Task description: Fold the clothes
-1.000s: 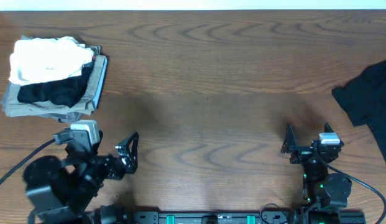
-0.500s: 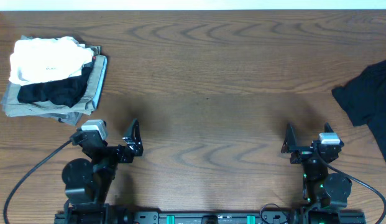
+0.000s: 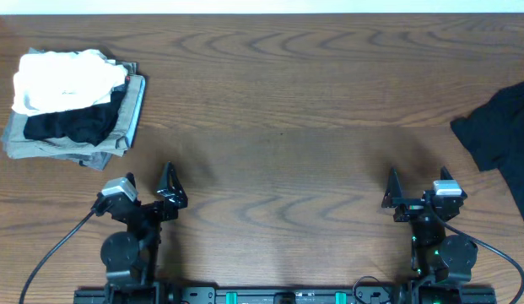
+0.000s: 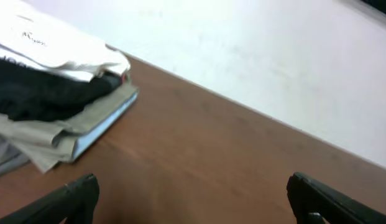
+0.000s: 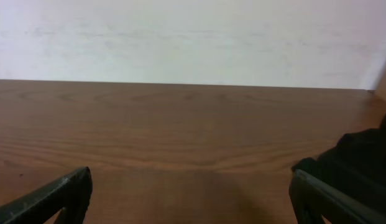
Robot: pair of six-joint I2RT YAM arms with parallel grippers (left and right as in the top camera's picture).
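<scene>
A crumpled white T-shirt (image 3: 63,78) lies on top of a stack at the far left of the table, and the left wrist view shows it (image 4: 53,46) at upper left. A plain black garment (image 3: 500,133) lies loose at the right edge, partly out of frame. It shows as a dark heap (image 5: 360,155) just beyond my right finger. My left gripper (image 3: 149,181) stands open over bare wood below the stack, with nothing between its fingers (image 4: 193,200). My right gripper (image 3: 418,182) is also open and empty (image 5: 193,194), left of the black garment.
Under the white T-shirt sit a black piece with a red trim (image 3: 72,125) and folded khaki-grey pieces (image 3: 51,150) (image 4: 62,134). The wooden table (image 3: 278,101) ends at a white wall on the far side. Both arm bases stand at the near edge.
My left arm has drawn in from the lower left and straightened, so its gripper now points at the far side. The right arm and all the cloth have stayed put.
</scene>
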